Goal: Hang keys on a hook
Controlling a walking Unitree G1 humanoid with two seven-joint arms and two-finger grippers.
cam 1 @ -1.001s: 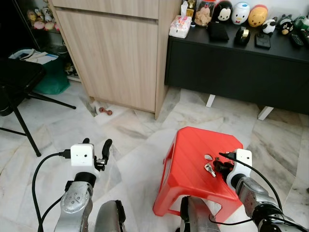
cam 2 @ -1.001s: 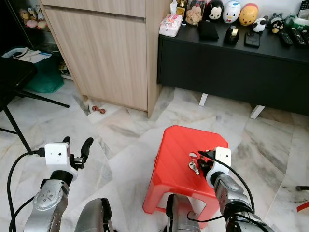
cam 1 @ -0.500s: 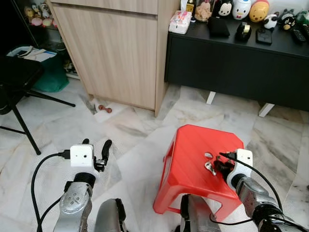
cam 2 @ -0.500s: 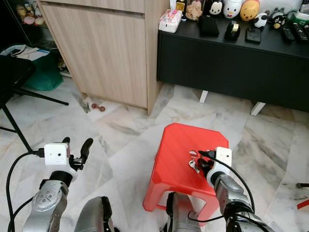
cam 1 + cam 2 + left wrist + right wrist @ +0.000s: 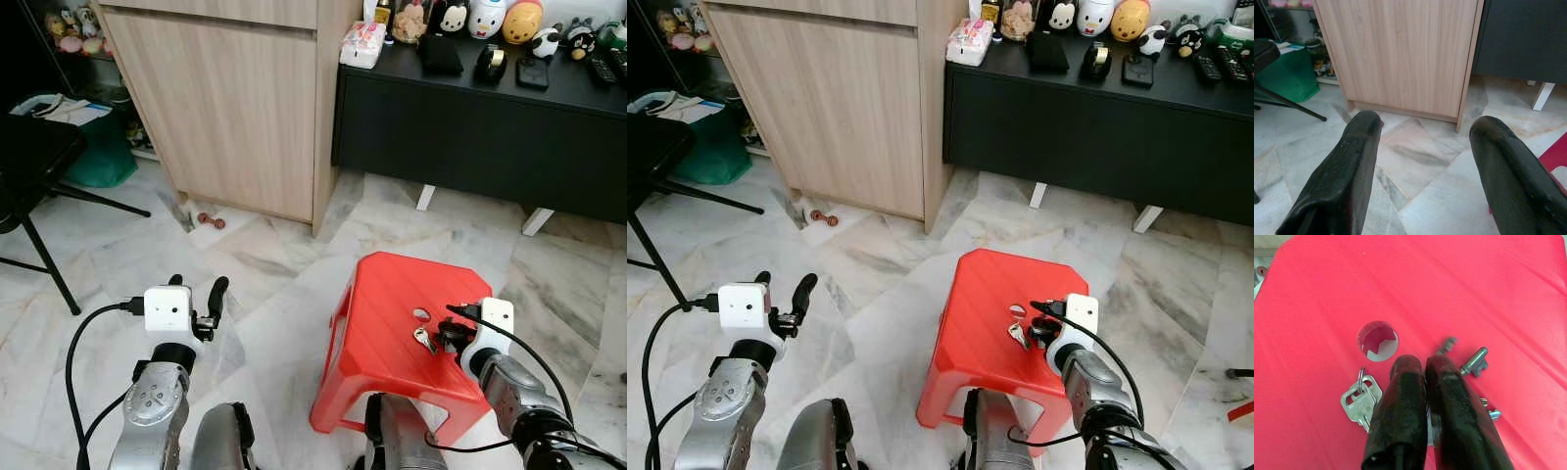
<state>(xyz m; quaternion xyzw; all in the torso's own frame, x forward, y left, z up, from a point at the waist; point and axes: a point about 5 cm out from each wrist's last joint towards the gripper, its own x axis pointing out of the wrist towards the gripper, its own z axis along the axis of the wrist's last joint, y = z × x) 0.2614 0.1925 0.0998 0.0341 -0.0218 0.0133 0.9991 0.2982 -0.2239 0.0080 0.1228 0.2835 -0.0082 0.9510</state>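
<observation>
A: Room?
B: Pale marble floor [image 5: 265, 264]. Wood cabinet [image 5: 230, 98] at back, black desk [image 5: 480, 137] beside it carrying round toy figures [image 5: 490, 18]. Black folding chair [image 5: 34, 186] far left.

A: Work surface?
B: Red plastic stool [image 5: 392, 323], with a round hole [image 5: 1377, 340] in its seat.

A: Keys?
B: Silver bunch of keys [image 5: 1361, 401] on a ring, lying on the stool seat just beside the hole. More key ends poke out on the other side of the fingers.

A: Claws?
B: Right claw [image 5: 1425, 364] down on the bunch, fingers pressed together; whether they actually pinch the ring I cannot tell. Left claw [image 5: 1422, 147] spread wide, raised over the floor, well apart from the stool.
</observation>
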